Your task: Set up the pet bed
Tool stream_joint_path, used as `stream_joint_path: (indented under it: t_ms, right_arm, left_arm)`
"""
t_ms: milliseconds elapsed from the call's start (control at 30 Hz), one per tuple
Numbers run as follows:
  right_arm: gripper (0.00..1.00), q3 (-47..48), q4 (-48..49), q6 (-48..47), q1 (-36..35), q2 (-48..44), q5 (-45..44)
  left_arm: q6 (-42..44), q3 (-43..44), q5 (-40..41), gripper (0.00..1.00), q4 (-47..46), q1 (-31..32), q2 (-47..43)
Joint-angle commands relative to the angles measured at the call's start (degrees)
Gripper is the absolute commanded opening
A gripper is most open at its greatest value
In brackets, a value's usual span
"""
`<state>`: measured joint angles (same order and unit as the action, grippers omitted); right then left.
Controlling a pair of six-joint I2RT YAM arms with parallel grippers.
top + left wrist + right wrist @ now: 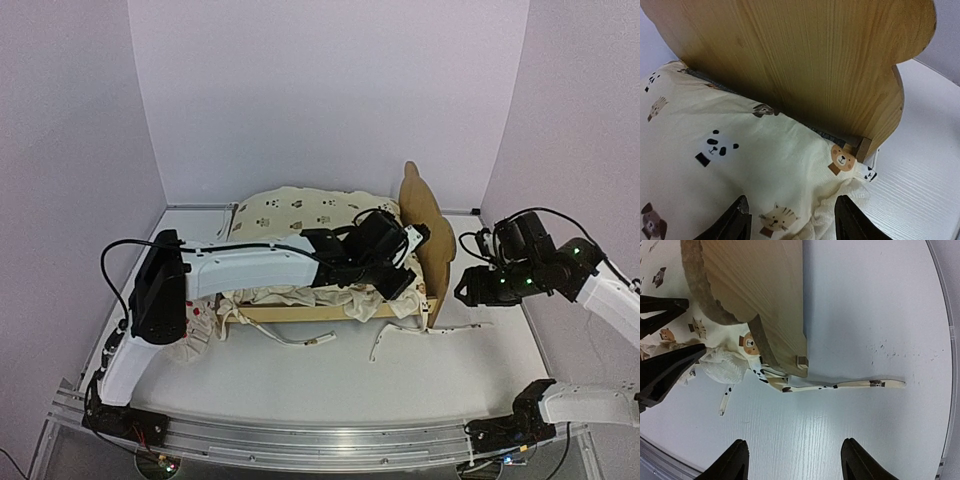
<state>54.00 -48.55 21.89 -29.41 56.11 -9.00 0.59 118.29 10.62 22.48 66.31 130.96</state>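
Observation:
The pet bed, pale plywood with a bear-ear headboard, stands at the table's middle, headboard to the right. A cream animal-print quilt lies over it and spills over the near rail. My left gripper is open above the quilt's corner next to the headboard, holding nothing. My right gripper is open and empty over bare table, right of the headboard. The quilt's tie strap trails on the table past the bed's corner.
More tie straps lie on the white table in front of the bed. A crumpled red-dotted white cloth sits by the bed's left end under my left arm. White walls enclose the table; a metal rail runs along the near edge.

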Motion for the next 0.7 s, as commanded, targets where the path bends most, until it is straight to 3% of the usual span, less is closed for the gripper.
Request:
stream_joint_path:
  t_ms: [0, 300, 467, 533, 667]
  right_arm:
    - [0.65, -1.72, 0.38, 1.15, -0.18, -1.2, -0.68]
    - [0.67, -4.39, 0.47, 1.62, -0.17, -1.97, -1.1]
    - [0.67, -5.34, 0.47, 1.8, -0.17, -2.06, -0.67]
    - [0.68, -5.64, 0.48, 1.77, -0.2, -2.05, -0.38]
    - [0.67, -5.67, 1.06, 1.51, -0.18, -1.64, 2.84]
  left_arm:
    - [5.98, 4.4, -0.9, 0.57, -7.71, -0.66, 2.7]
    - [7.4, 7.02, -2.27, 0.53, -9.01, -0.73, 8.36]
    - [8.05, 9.79, 0.73, 0.41, -8.28, -1.07, 12.35]
    - [8.12, 9.55, 0.92, 0.34, -8.77, -1.32, 12.84]
    - [8.43, 8.45, 0.85, 0.05, -10.37, -1.36, 11.56]
